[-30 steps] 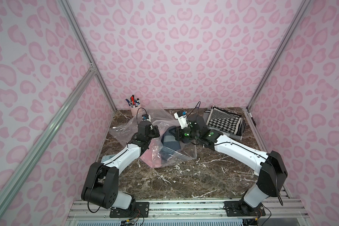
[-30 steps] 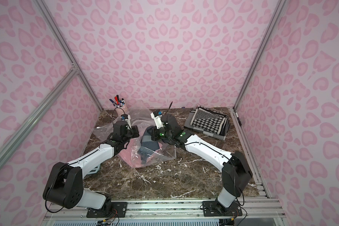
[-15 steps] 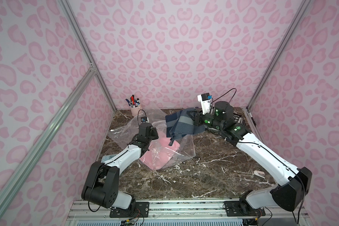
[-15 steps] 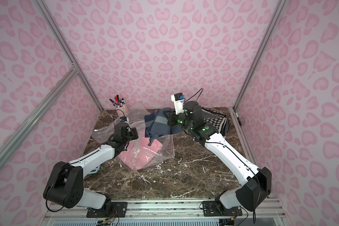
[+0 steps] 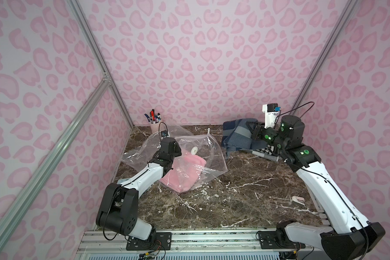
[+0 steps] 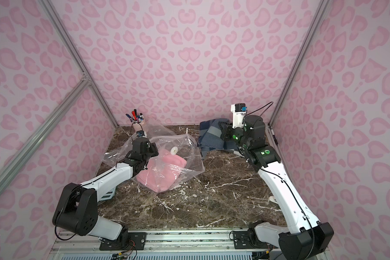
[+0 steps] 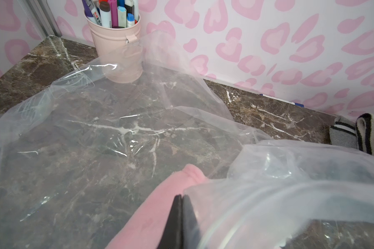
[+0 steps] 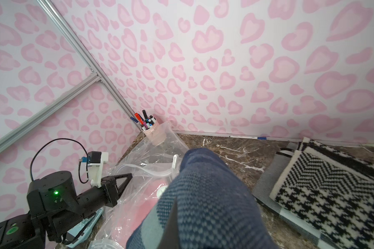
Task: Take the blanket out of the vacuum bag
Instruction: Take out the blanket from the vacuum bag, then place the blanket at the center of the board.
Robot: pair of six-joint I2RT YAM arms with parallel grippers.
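Observation:
The clear vacuum bag (image 5: 208,155) lies crumpled at the back left of the marble table, its round white valve cap (image 5: 194,150) facing up. A pink blanket (image 5: 185,173) is still inside it. My left gripper (image 7: 181,197) is shut, pinching the bag's plastic next to the pink blanket (image 7: 158,207). A navy and grey-blue blanket (image 5: 235,135) hangs outside the bag at the back right, with my right gripper (image 5: 249,127) shut on it. In the right wrist view this blue blanket (image 8: 207,200) covers most of the fingers.
A pink cup of markers (image 5: 155,125) stands in the back left corner, touching the bag. A black-and-white houndstooth blanket (image 8: 333,187) lies folded at the back right, under the right arm. A light-blue calculator (image 6: 108,195) lies under the left arm. A small white clip (image 5: 297,200) sits near the right edge.
My right gripper pulled the blue blanket up out of the bag and carried it to the back right. The left gripper stayed shut on the bag; the pink blanket stayed inside.

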